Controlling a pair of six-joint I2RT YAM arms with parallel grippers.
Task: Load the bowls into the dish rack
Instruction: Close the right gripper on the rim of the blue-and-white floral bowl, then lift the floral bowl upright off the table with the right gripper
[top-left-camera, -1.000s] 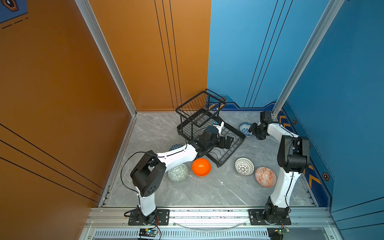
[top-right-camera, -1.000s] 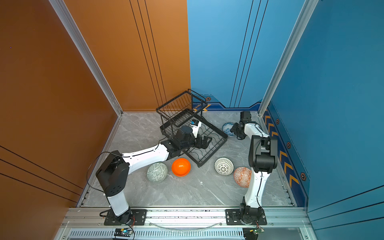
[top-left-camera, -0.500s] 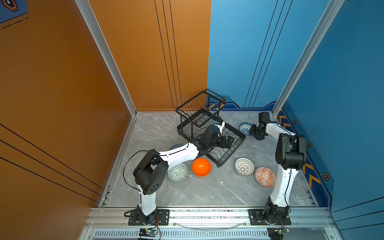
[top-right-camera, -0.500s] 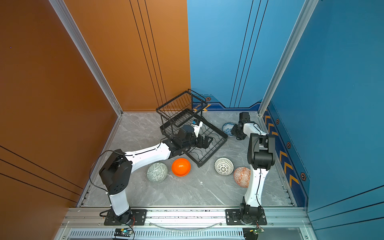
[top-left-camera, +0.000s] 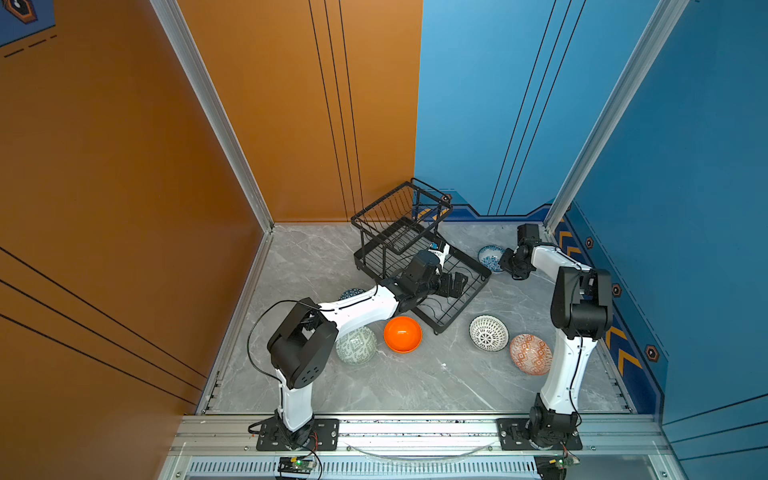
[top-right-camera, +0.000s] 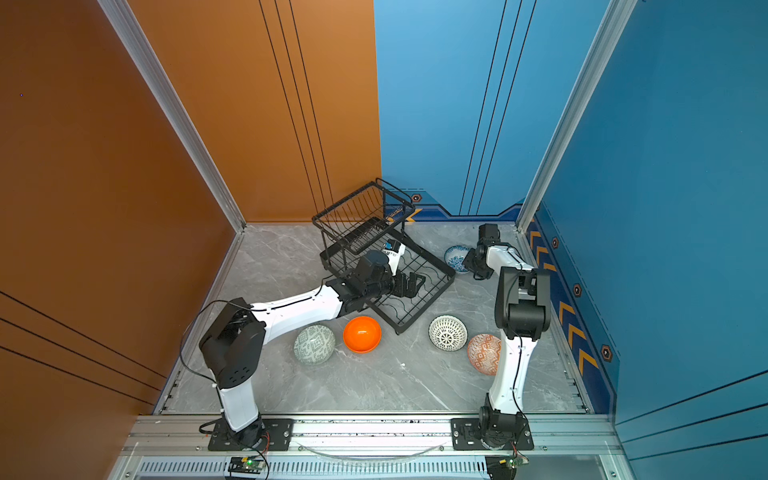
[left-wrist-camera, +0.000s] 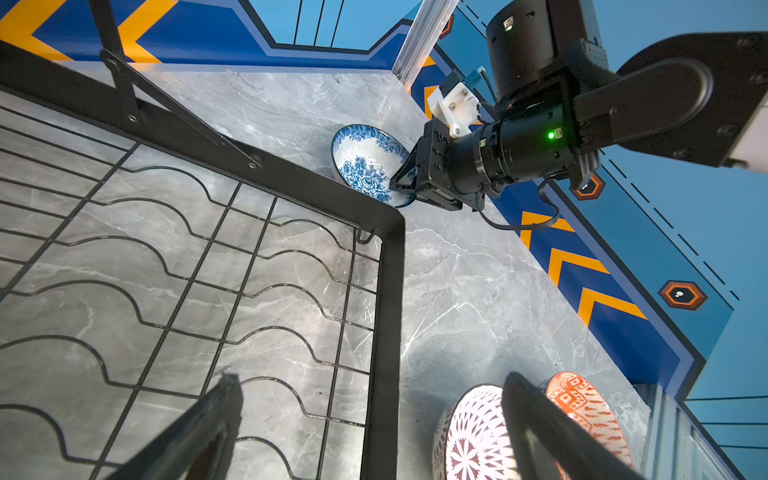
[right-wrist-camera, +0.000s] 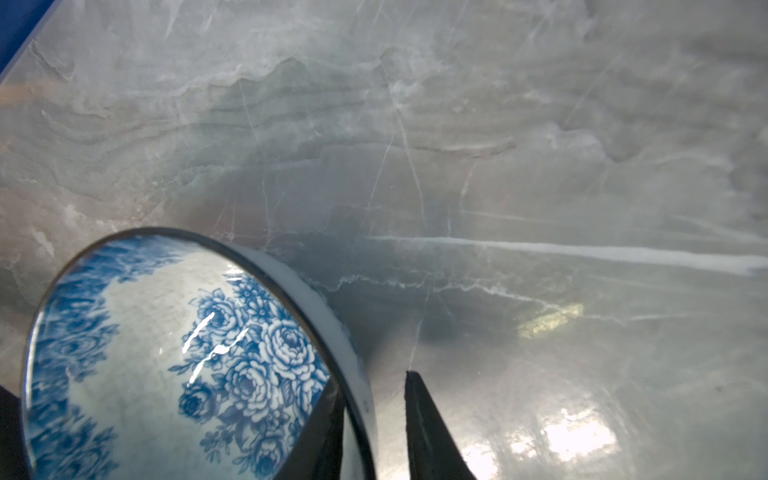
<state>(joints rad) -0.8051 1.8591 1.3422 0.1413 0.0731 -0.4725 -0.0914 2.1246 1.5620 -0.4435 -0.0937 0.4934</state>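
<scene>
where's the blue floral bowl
The white-blue floral bowl sits at the back right in both top views, just right of the dish rack, with the right hand straddling its rim.

Your two top views hung high above the near edge of the desk (top-left-camera: 415, 386), looking down toward the far corner, and took in the whole scene. Your left wrist camera sat close over the dish rack (left-wrist-camera: 388, 311), facing far right. Your right wrist camera sat almost against the white-blue floral bowl (right-wrist-camera: 166, 353), which every view shared.

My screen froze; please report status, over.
Left gripper open over black wire dish rack. Right gripper open, astride rim of round white-blue floral bowl. Path looks clear.
</scene>
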